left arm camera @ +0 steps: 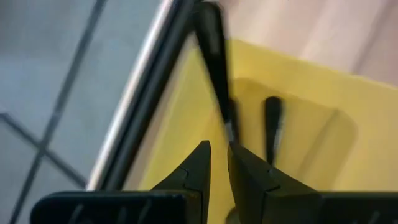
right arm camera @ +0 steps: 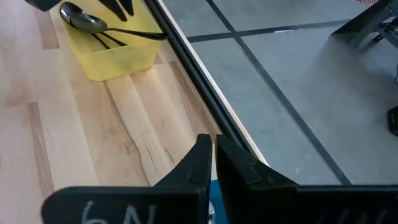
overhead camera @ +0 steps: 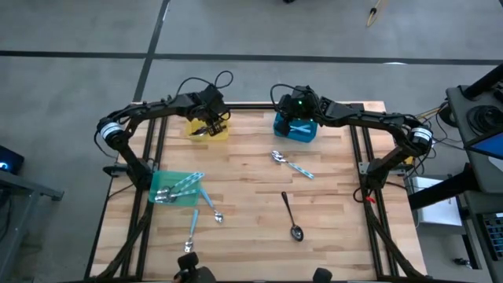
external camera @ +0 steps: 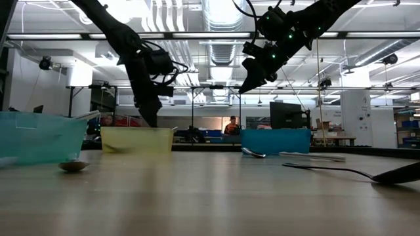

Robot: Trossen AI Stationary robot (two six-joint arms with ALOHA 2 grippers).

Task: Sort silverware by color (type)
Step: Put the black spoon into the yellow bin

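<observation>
My left gripper [overhead camera: 209, 128] hangs over the yellow bin [overhead camera: 222, 134] at the far left, its fingers shut to a narrow slit. A dark spoon [right arm camera: 93, 25] lies in that bin, its handle [left arm camera: 212, 56] leaning out over the rim. A second dark handle [left arm camera: 272, 124] lies on the bin floor. My right gripper [overhead camera: 289, 116] is shut and holds nothing, raised above the blue bin [overhead camera: 302, 130]. A black spoon [overhead camera: 289, 214], a silver one with a light blue handle [overhead camera: 291, 163] and two light blue ones [overhead camera: 211, 206] lie on the table. My left gripper [left arm camera: 217, 146] points down at a slant, right over the dark spoon's thin neck [left arm camera: 231, 127], which runs toward the slit between the fingertips. In the right wrist view the fingers [right arm camera: 121, 7] stand a little above the spoon. Whether they touch it, I cannot tell.
The green bin [overhead camera: 177, 181] at the left edge holds several light-blue-handled spoons. A black rail [right arm camera: 193, 68] runs along the table's far edge just behind the yellow and blue bins. Bare wood lies between the bins and the loose spoons.
</observation>
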